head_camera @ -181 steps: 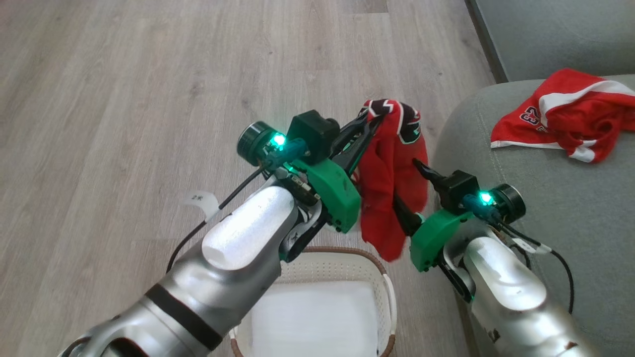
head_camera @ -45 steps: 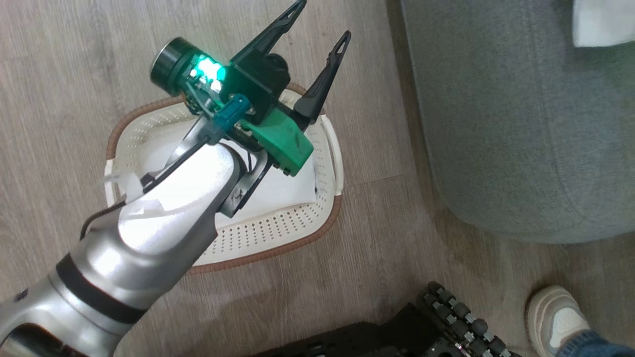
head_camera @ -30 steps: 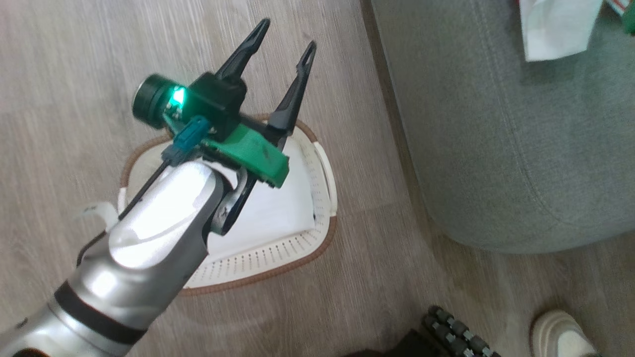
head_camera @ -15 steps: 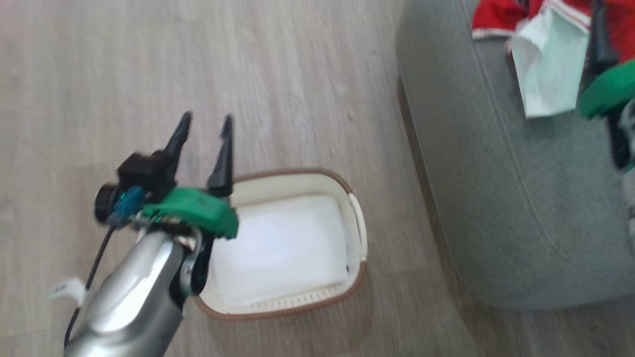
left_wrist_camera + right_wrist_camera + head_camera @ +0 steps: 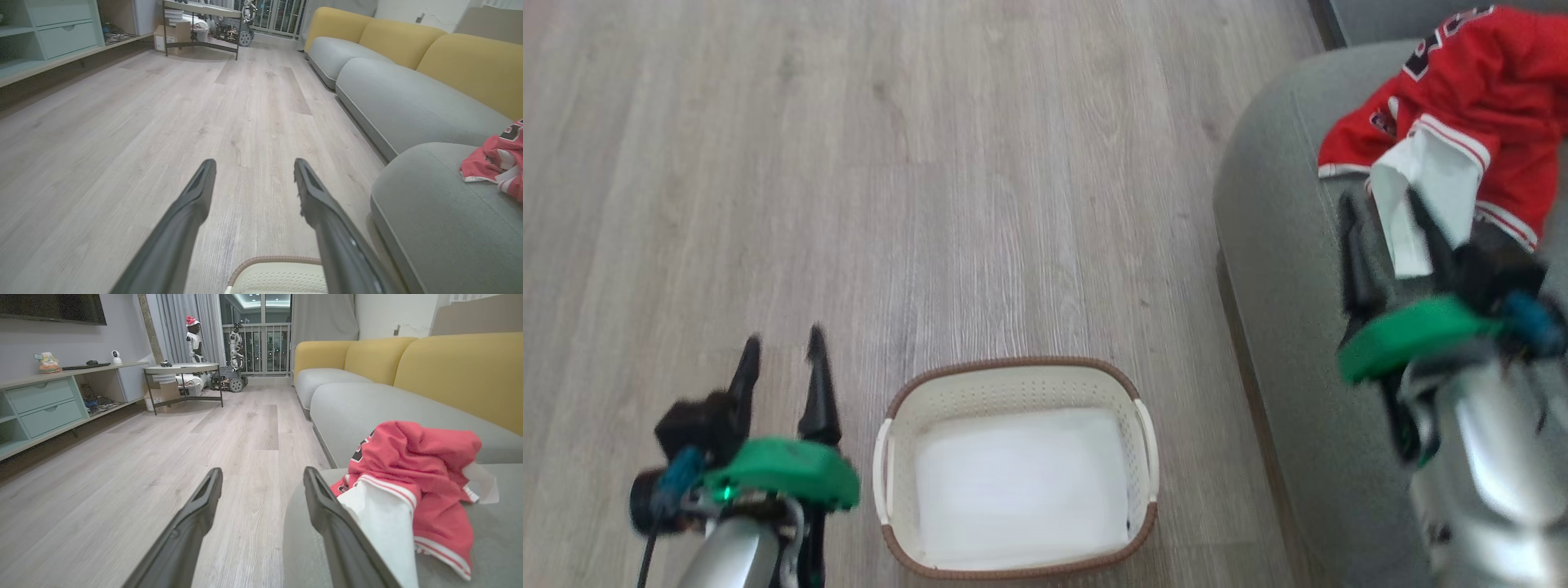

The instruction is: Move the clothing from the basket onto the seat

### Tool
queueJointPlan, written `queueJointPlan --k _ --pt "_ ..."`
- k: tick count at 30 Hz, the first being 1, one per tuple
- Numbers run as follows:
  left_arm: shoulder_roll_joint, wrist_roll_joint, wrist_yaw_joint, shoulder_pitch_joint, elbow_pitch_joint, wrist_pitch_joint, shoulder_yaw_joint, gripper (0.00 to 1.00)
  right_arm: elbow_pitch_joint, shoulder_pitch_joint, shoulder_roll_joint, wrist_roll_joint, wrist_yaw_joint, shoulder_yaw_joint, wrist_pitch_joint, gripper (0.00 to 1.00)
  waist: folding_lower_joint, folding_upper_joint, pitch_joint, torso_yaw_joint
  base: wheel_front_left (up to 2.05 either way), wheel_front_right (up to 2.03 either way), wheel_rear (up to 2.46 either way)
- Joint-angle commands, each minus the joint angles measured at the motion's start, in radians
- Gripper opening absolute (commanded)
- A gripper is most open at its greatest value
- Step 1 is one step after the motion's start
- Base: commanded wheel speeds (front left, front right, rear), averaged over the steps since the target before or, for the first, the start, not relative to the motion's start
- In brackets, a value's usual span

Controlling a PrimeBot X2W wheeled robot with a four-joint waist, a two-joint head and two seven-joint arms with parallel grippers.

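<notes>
Left gripper (image 5: pixel 783 343) is low at the left of the head view, over bare wood floor (image 5: pixel 947 163), just beside the left end of the basket (image 5: pixel 1013 377); its 2 fingers are spread apart with nothing between them. In the left wrist view the same gap shows only floor, with the basket's brown rim at the bottom edge. The basket sits on the floor near the seat (image 5: pixel 1282 343) and holds a flat white sheet (image 5: pixel 1021 482) lying on its bottom, with no garments on it. The clothing (image 5: pixel 1486 90), a rumpled red heap with white trim and some lettering, lies on the seat's top, with a white cloth piece (image 5: pixel 1425 175) draped over its near edge. Right gripper (image 5: pixel 1382 200) is above the seat, right in front of that pile; it is blurred, its 2 fingers are apart and it grips nothing. In the right wrist view 1 finger overlaps the white cloth; contact can't be told. Yellow back cushions (image 5: pixel 461 371) stand behind the seat.
</notes>
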Motion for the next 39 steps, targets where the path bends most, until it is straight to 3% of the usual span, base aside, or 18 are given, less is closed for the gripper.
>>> queueJointPlan --k 1,7,12,25,39 --pt "0.002 0.021 -0.006 0.005 -0.036 -0.012 0.069 1.00 -0.061 0.036 0.031 -0.014 0.007 0.003 -0.006 1.00 0.0000 -0.0001 -0.028 0.015 0.00 0.00 0.00" --pt "-0.035 0.083 -0.024 0.112 -0.050 -0.012 0.152 1.00 -0.167 0.208 0.102 -0.052 0.007 -0.044 -0.006 1.00 0.0000 -0.0001 -0.068 0.031 0.00 0.00 0.00" --pt "-0.058 0.120 -0.044 0.171 -0.068 -0.012 0.191 1.00 -0.238 0.304 0.113 -0.064 0.007 -0.054 -0.006 1.00 0.0000 -0.0001 -0.089 0.035 0.00 0.00 0.00" --pt "-0.103 0.172 -0.083 0.234 -0.065 -0.012 0.245 1.00 -0.318 0.422 0.114 -0.018 0.007 -0.026 -0.006 1.00 0.0000 -0.0001 -0.110 0.035 0.00 0.00 0.00" --pt "-0.122 0.217 -0.114 0.228 -0.035 -0.012 0.266 1.00 -0.321 0.450 0.115 -0.019 0.007 -0.029 -0.006 1.00 0.0000 -0.0001 -0.130 0.038 0.00 0.00 0.00"
